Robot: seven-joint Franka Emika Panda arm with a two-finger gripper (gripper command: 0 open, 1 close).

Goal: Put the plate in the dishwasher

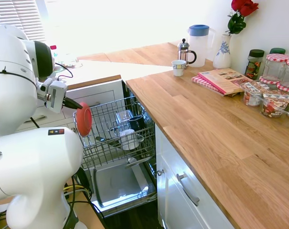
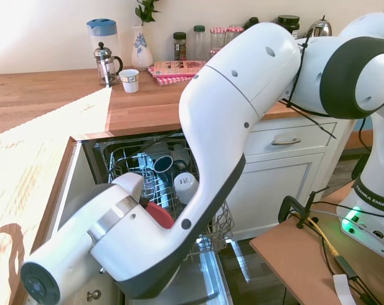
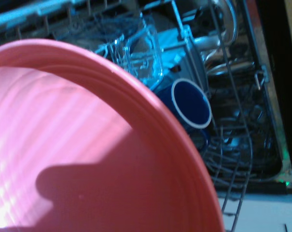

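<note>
Round coral-pink plastic plate held on edge at tip of white arm's two-finger gripper, jaws pinching plate rim, above pull-out grey wire rack of open white built-in dishwasher. Second exterior view: arm hides most of plate, gripper mostly out of sight. Wrist view: plate fills most of picture; dark-blue mug and clear glass in rack beyond, blurred.
</note>
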